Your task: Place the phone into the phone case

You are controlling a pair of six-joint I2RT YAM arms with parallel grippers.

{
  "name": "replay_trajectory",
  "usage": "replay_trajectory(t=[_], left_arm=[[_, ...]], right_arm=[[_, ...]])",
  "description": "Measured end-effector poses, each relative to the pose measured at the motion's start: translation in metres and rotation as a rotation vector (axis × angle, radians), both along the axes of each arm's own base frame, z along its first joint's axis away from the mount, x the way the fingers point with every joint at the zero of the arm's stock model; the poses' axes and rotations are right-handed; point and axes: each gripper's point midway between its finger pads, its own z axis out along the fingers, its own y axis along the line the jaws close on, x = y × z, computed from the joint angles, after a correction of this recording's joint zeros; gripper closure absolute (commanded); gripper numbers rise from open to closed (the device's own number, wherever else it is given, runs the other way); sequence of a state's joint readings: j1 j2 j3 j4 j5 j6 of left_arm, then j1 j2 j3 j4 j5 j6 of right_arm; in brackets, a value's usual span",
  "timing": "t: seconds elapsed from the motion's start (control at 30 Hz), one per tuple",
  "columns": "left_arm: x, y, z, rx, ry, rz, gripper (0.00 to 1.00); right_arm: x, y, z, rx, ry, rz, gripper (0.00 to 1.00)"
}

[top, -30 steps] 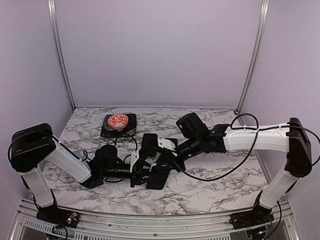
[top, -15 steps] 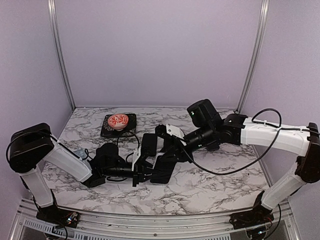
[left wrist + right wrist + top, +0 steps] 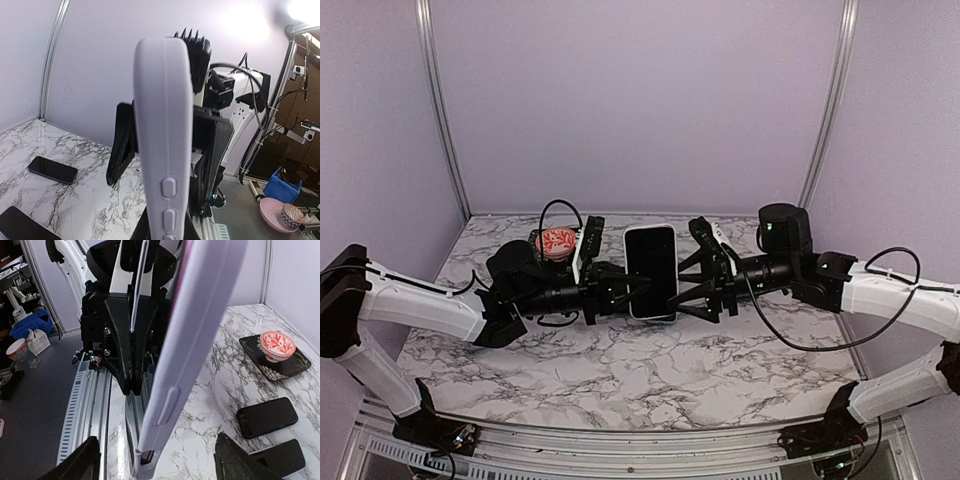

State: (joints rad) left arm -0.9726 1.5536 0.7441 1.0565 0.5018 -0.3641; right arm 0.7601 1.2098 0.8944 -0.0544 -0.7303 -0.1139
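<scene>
Phone case (image 3: 165, 125), white, hangs mid-frame above the worktop (image 3: 740, 380), long axis top to bottom, with a dark phone (image 3: 650, 272) seemingly seated in it. Left fingers (image 3: 615, 287) clamp its left edge. Right fingers (image 3: 75, 462) stand apart, astride its right edge. One case; two dark slabs (image 3: 266, 417) lie below.
</scene>
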Motion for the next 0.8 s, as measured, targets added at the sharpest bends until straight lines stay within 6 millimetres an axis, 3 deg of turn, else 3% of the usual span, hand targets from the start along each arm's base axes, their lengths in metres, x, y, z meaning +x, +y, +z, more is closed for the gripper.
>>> replay_trajectory(t=[0.07, 0.17, 0.2, 0.3, 0.33, 0.4, 0.47, 0.57, 0.73, 0.8], left_arm=[[0.001, 0.002, 0.014, -0.026, 0.001, 0.013, 1.00], [0.004, 0.002, 0.021, -0.036, 0.007, 0.027, 1.00], [0.005, 0.002, 0.021, -0.033, 0.013, 0.029, 1.00], [0.006, 0.002, 0.017, -0.018, 0.010, 0.032, 1.00], [0.005, 0.001, 0.017, -0.017, 0.009, 0.030, 1.00], [0.004, 0.001, 0.017, -0.018, 0.005, 0.027, 1.00], [0.004, 0.001, 0.016, -0.014, 0.008, 0.033, 1.00], [0.003, 0.002, 0.009, 0.005, 0.010, 0.035, 1.00], [-0.003, 0.005, -0.005, 0.048, -0.010, 0.035, 1.00], [-0.007, 0.005, -0.009, 0.059, -0.028, 0.027, 1.00]], right_arm=[[-0.003, 0.001, -0.004, 0.014, 0.027, 0.013, 0.53], [-0.005, 0.003, -0.010, 0.023, 0.063, 0.026, 0.98], [-0.005, 0.005, -0.011, 0.025, 0.070, 0.032, 1.00], [-0.008, 0.006, -0.014, 0.027, 0.117, 0.052, 1.00], [-0.009, 0.006, -0.014, 0.027, 0.121, 0.056, 0.92], [-0.010, 0.006, -0.014, 0.026, 0.124, 0.062, 0.56], [-0.008, 0.006, -0.014, 0.017, 0.109, 0.051, 0.42], [-0.004, 0.004, -0.011, -0.005, 0.082, 0.032, 0.43], [-0.001, 0.005, 0.025, 0.034, 0.031, 0.034, 0.70], [0.000, 0.007, 0.042, 0.062, 0.017, 0.041, 0.73]])
